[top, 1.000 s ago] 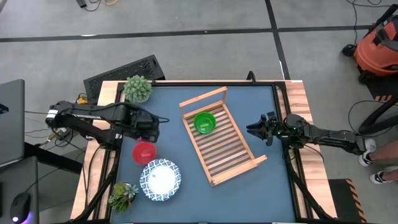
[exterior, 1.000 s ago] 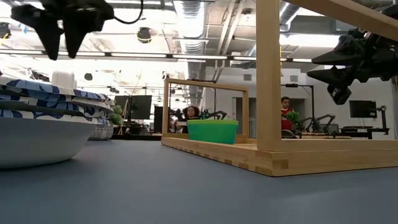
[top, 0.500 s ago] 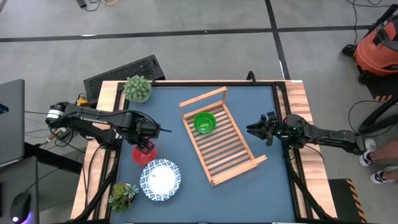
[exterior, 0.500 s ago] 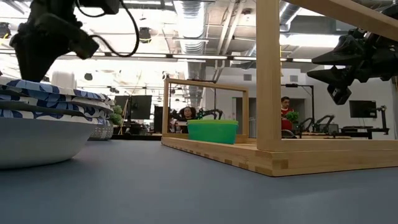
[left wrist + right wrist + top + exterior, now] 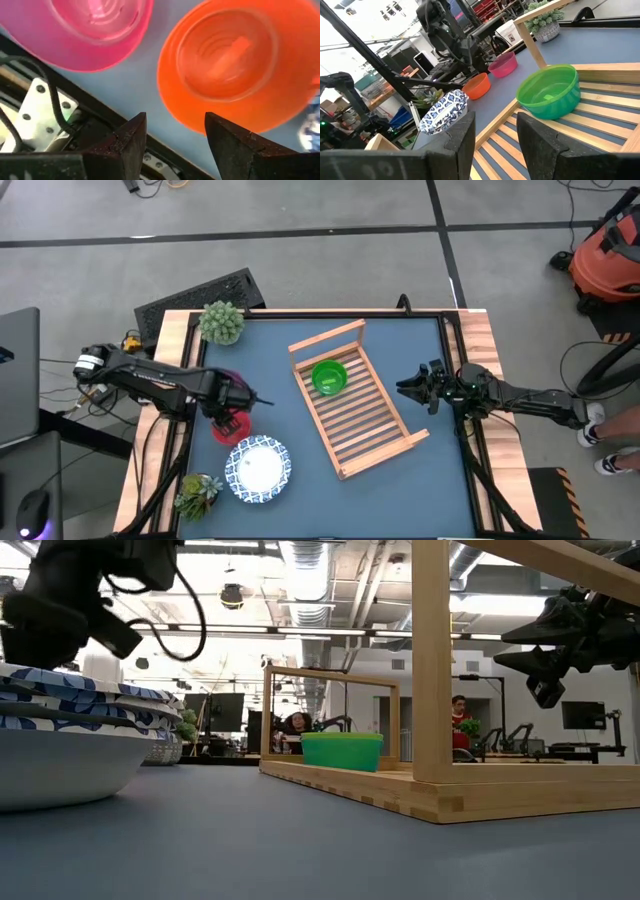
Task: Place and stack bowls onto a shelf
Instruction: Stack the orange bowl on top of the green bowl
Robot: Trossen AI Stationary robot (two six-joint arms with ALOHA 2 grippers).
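Observation:
An orange bowl [image 5: 235, 55] and a pink bowl [image 5: 95, 25] stand side by side on the blue table at its left. My left gripper [image 5: 237, 410] points down over the orange bowl [image 5: 231, 430], open, its fingers above the bowl's rim and the bare table beside it. A green bowl [image 5: 328, 377] sits on the slats at the far end of the wooden shelf [image 5: 372, 430]. A white dish with a blue-patterned rim [image 5: 258, 470] rests near the front left. My right gripper [image 5: 413, 390] waits open at the right edge.
Two potted plants stand at the left: one far [image 5: 221, 323], one near the front corner [image 5: 198, 492]. In the low view two white dishes [image 5: 60, 730] lie stacked. Bare table lies between the dish and the shelf.
My left gripper has come down and a little toward the table's near edge, over the orange bowl, rolling about its own axis as it sank. Its fingers stay open. The bowls, the dish and the shelf have kept their places.

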